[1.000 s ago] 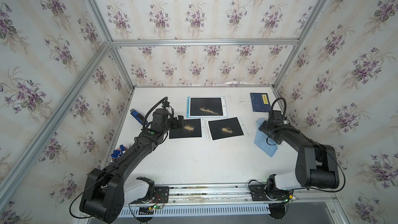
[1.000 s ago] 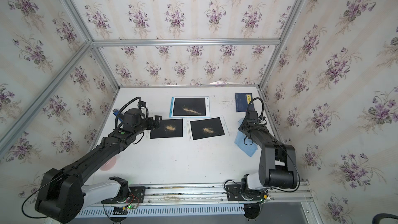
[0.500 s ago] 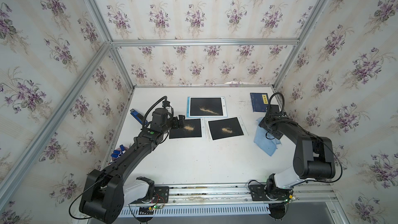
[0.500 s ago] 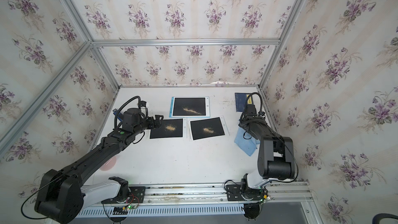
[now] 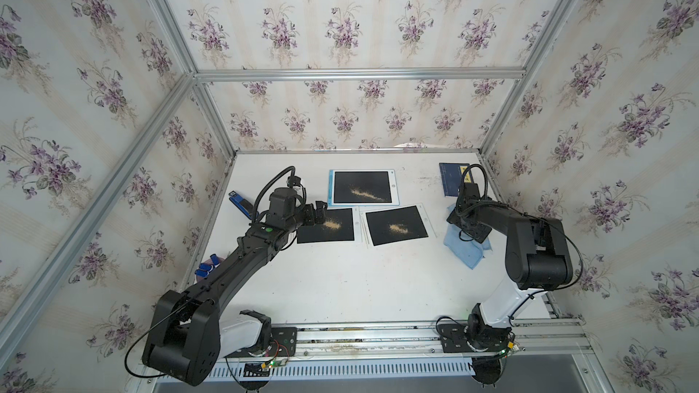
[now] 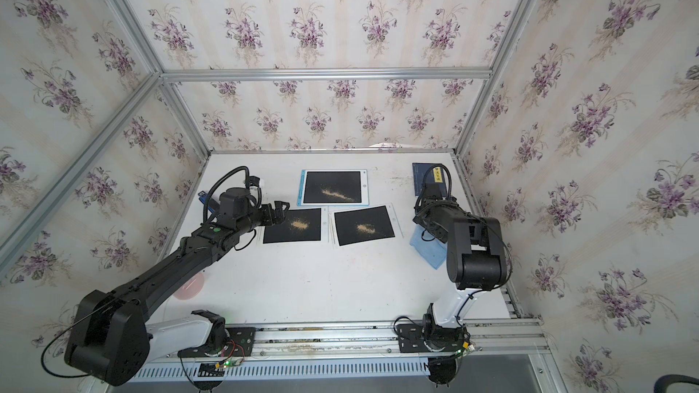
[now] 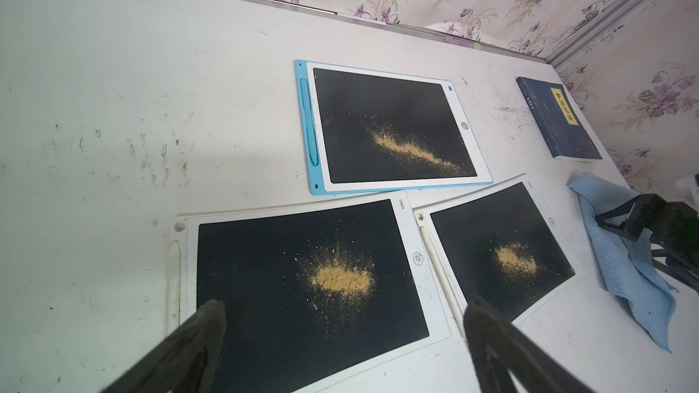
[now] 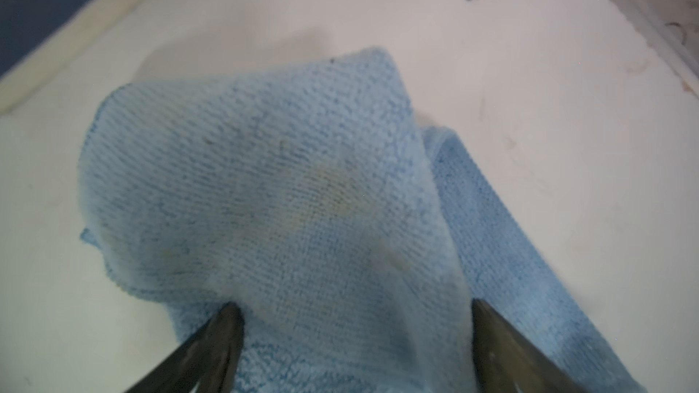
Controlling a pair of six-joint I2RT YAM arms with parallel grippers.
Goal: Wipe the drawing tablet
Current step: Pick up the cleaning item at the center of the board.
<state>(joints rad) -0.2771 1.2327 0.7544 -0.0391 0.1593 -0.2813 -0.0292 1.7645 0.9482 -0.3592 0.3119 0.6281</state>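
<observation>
Right wrist view: the right gripper (image 8: 355, 308) had its 2 fingers spread wide, 1 on each side of a raised fold of the blue cloth (image 8: 272, 190); the fold was not pinched.
Blue cloth: it lay crumpled on the white table (image 5: 340, 277) near the right edge, with faint yellowish stains on the fabric.
Left wrist view: the left gripper (image 7: 344, 304) was released, fingers wide apart and holding nothing, above the near edge of the left white tablet (image 7: 302, 289).
Tablets: 3 drawing tablets lay flat mid-table, each dark screen carrying a patch of yellow powder (image 7: 342, 277).
Layout: in both top views the blue-framed tablet (image 5: 362, 187) sat farthest back; the left white tablet and the right white tablet (image 5: 397, 224) lay side by side just in front, the right 1 turned slightly.
Book: a dark blue book (image 5: 452, 179) lay near the far right corner, beyond the cloth.
</observation>
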